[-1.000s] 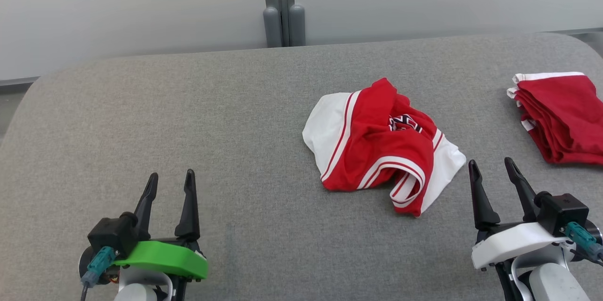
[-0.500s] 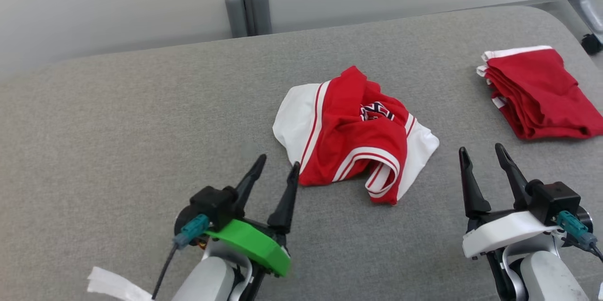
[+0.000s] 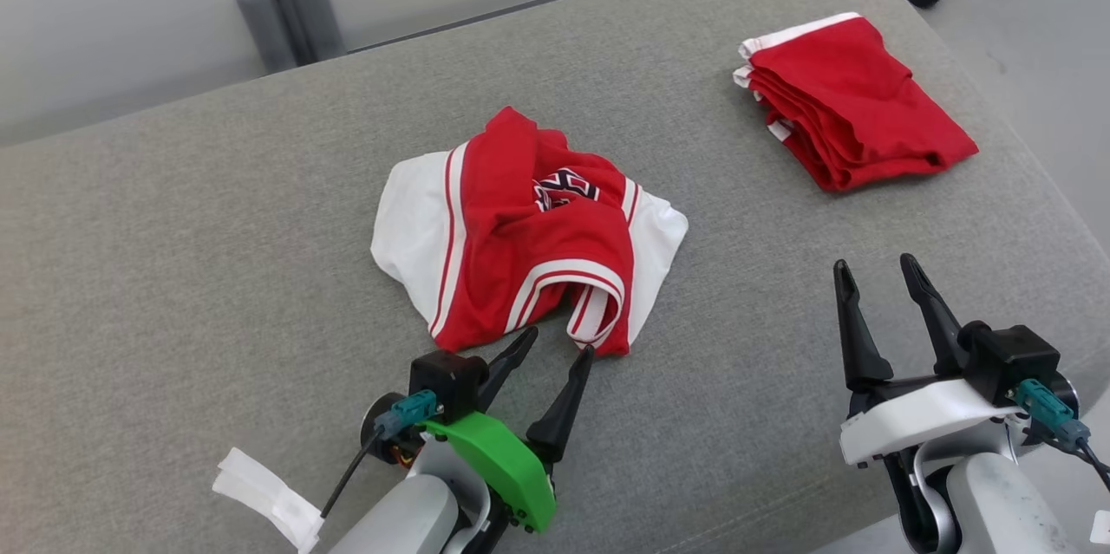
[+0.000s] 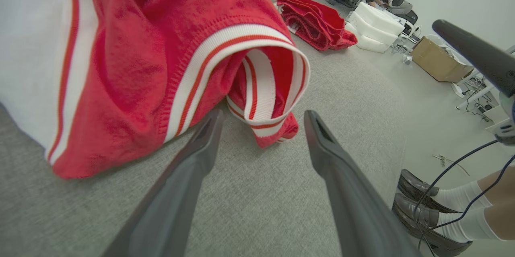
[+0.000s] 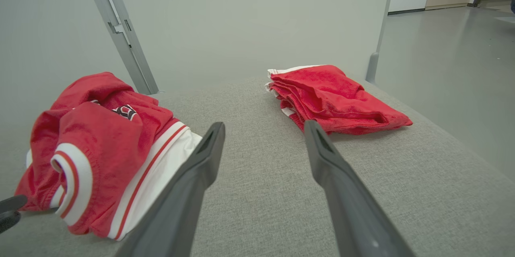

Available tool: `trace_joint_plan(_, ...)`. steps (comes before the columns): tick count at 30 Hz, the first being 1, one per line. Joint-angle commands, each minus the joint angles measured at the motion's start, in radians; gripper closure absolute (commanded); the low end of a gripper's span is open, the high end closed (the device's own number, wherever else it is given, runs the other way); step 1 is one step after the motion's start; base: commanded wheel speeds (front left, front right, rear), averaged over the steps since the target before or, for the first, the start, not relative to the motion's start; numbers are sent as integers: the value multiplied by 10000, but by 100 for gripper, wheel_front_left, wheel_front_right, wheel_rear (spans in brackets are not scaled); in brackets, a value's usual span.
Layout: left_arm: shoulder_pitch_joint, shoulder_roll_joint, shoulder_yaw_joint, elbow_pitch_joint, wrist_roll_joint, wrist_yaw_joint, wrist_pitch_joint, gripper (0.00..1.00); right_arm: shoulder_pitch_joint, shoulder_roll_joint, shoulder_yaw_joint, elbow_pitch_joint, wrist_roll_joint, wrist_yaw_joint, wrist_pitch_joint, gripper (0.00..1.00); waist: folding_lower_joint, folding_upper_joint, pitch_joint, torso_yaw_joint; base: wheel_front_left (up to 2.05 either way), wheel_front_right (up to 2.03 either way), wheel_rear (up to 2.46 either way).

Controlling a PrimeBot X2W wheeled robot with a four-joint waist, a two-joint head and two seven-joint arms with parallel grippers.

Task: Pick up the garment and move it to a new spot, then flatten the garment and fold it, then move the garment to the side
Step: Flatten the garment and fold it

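The crumpled red and white garment (image 3: 520,233) lies in a heap near the middle of the grey padded surface (image 3: 173,259), with its striped cuff curled into a loop on the side nearest the robot. The left gripper (image 3: 559,341) is low at that near edge, its 2 fingers spread wide with nothing between them. In the left wrist view 1 fingertip reaches the red hem and the other stands just beside the looped cuff; whether either touches the cloth cannot be told. The right gripper (image 3: 872,261) is well apart from the heap, over bare surface to its right, fingers likewise wide and empty. A folded red garment (image 3: 854,99) rests near the far right corner of the surface, well apart from the heap. A white strip (image 3: 269,498) hangs on the left arm's cable. In the left wrist view a person's dark shoes (image 4: 422,208) and white socks show on the floor beyond the surface, with a cardboard box (image 4: 436,58) farther off.
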Motion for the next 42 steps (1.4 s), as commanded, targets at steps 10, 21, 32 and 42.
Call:
trace_joint_plan(10,-1002,-76,-602,1569,-216,-46,-67,0,-145,130,58,-36,7,-16,-26,0,0,0,428,-781,0,0,0)
trace_joint_plan(21,-1776,-242,-975,2480,-983,-46,-67,0,-260,51,183,-4,-54,-16,-26,0,0,0,344,-927,0,0,0)
trace_joint_plan(32,-2044,-248,-1684,2330,-1844,71,-60,100,-256,-64,264,57,-60,-17,-26,0,0,0,196,-1050,0,0,0)
trace_joint_plan(42,-2684,-245,38,121,-1520,179,-60,100,-86,-78,54,38,-84,-16,-26,0,0,0,57,-830,0,0,0)
